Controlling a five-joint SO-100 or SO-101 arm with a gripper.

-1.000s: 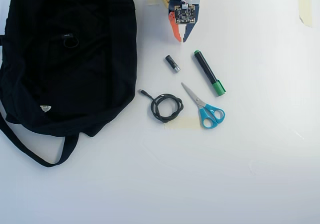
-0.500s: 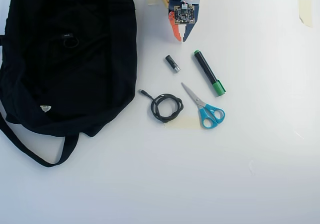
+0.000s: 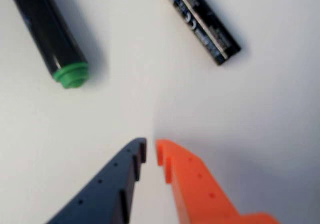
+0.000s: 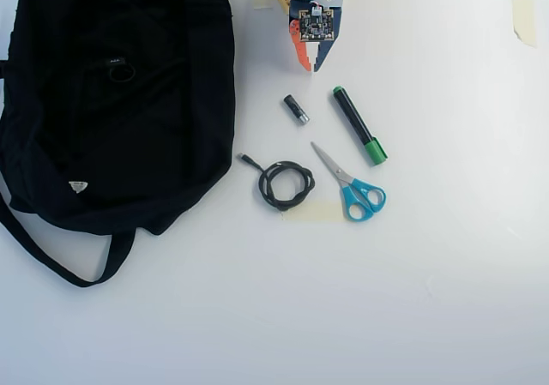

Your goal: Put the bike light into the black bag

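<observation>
no bike light shows beside black bag (image 4: 111,102).

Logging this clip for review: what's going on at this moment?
Nothing is being handled. The gripper hangs empty at the top of the white table, its fingers nearly together, above the small black-and-silver cylinder and green-capped black marker. The large black cloth bag lies on the left. A coiled black cable and blue-handled scissors lie untouched. No bike light is visible.
</observation>
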